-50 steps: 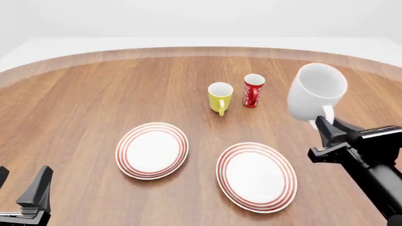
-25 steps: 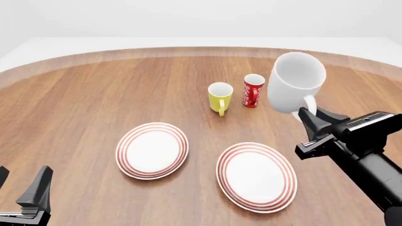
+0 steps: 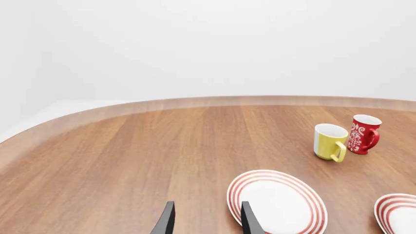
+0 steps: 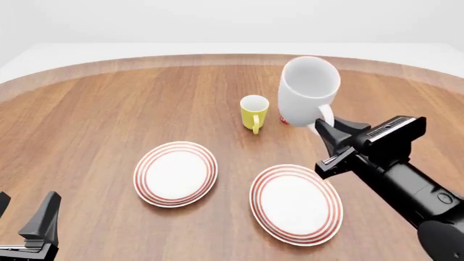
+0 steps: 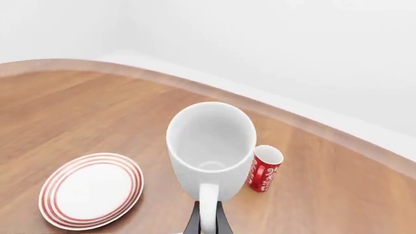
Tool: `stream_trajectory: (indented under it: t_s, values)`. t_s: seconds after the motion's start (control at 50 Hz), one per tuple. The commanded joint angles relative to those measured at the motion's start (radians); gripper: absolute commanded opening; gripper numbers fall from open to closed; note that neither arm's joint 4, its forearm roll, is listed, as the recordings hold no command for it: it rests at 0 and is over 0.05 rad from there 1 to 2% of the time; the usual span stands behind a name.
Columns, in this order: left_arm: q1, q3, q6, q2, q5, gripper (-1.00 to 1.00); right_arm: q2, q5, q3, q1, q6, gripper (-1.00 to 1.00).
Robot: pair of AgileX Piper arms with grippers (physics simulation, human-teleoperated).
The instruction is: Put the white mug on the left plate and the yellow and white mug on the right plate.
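The large white mug [image 4: 308, 89] hangs in the air, tilted, with my right gripper [image 4: 325, 124] shut on its handle [image 5: 208, 204]. It is right of the yellow and white mug [image 4: 254, 112], which stands upright on the table, and above the far edge of the right plate [image 4: 296, 204]. The left plate [image 4: 175, 173] lies bare to the left. My left gripper [image 4: 22, 216] rests open at the near left corner, holding nothing. In the left wrist view its fingers [image 3: 166, 222] point straight ahead over bare table, with the left plate [image 3: 276, 203] and the yellow and white mug [image 3: 330, 142] off to the right.
A red patterned cup [image 5: 265, 168] stands just behind the lifted mug, and in the front view the mug hides nearly all of it. The left wrist view shows the red cup [image 3: 364, 134] beside the yellow mug. The round wooden table [image 4: 108, 109] curves away at the back.
My right gripper has carried the white mug leftward and a little up, from the table's right side to in front of the red cup. The left arm has not moved.
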Motion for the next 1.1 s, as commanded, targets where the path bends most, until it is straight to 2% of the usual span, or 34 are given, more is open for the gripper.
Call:
stream_trajectory:
  t_s: [0.02,1.1]
  values:
    - [0.000,0.000,0.000,0.000,0.000,1.00,0.065,-0.016,-0.045,0.051,0.005,-1.00]
    - [0.000,0.000,0.000,0.000,0.000,1.00,0.382,-0.081,-0.221,0.245,0.014,-1.00]
